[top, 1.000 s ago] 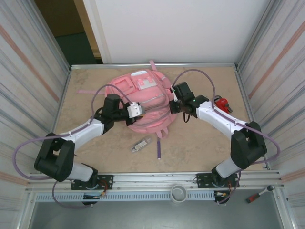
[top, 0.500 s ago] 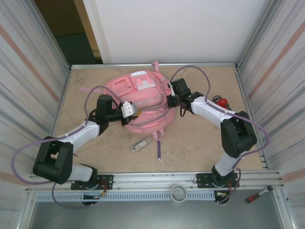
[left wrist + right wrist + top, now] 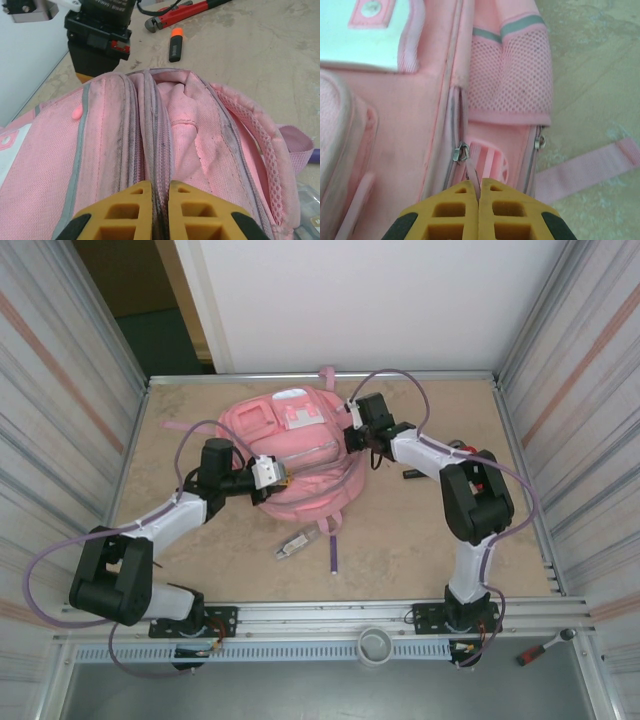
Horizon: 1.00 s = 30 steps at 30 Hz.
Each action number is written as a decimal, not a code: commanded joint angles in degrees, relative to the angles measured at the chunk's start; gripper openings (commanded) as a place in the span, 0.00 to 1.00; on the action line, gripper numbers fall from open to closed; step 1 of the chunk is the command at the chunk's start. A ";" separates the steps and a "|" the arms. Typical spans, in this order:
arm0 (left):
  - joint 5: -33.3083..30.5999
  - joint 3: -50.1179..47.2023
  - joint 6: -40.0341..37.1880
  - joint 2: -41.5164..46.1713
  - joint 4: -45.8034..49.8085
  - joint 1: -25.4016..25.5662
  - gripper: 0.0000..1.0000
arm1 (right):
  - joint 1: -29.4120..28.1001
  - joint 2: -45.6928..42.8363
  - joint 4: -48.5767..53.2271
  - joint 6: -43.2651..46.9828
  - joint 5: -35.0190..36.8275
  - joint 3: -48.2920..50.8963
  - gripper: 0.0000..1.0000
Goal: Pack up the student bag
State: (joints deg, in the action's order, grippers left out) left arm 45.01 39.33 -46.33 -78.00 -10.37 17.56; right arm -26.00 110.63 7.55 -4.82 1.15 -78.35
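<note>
Yeah, left gripper pinches the student bag seam at its 8 o'clock; right gripper at 2 o'clock clamps a zip pull.

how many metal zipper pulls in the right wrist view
2. One zipper pull sits left of centre, its pink tab running between the right fingers; the other hangs at the right zip. More may be hidden.

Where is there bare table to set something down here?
Free: the table between the strap and the right arm, and the back right corner. Crowded: the bag, pinched by left claw and right claw, and the marker and wrench to its right.
</note>
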 commanded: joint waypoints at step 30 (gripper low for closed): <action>-4.23 5.91 6.58 -6.79 -3.59 5.17 0.00 | 7.15 8.58 6.87 -0.51 5.08 -15.71 0.38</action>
State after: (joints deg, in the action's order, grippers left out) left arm 40.88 42.37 -43.99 -82.43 -10.61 20.27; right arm -22.87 122.89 9.67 -3.57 1.43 -93.54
